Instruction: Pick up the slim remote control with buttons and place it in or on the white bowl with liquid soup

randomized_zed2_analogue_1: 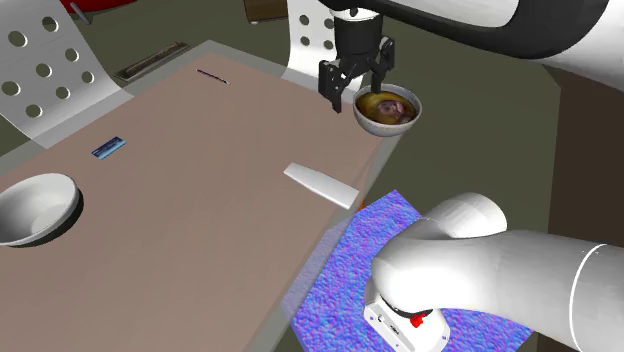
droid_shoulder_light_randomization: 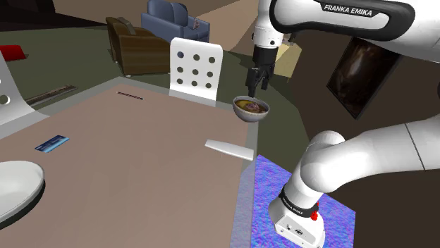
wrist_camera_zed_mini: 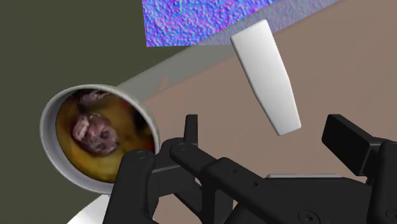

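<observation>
Lying remote point(droid_shoulder_light_randomization: 229, 149): a slim, plain white bar, flat on the bench point(droid_shoulder_light_randomization: 141, 169) at the edge nearest the stand point(droid_shoulder_light_randomization: 271, 187); I make out no buttons on it
End effector point(droid_shoulder_light_randomization: 257, 79): fingers apart with nothing between them, hanging close above the soup bowl point(droid_shoulder_light_randomization: 251, 108) and well apart from the remote
Soup bowl: white wall, yellow-brown soup with a lump in it, perched at the bench's corner by the edge
Risk, grasp: the bar is thin, flat and tapered, so I expect the fingertips to hit the bench first or skid along the taper; a closing pinch may squirt it out
Risk, edge: any sideways shove could send the remote off the bench toward the stand
Risk, bowl: moving off from this close could clip the rim and tip soup over the corner
Risk, placing: the remote looks longer than the bowl is wide, so I judge it will lean on the rim and may lever out or rock the bowl
Risk, mix-up: an empty white bowl point(droid_shoulder_light_randomization: 17, 187) sits at the bench's other end, so I could take the wrong target
</observation>
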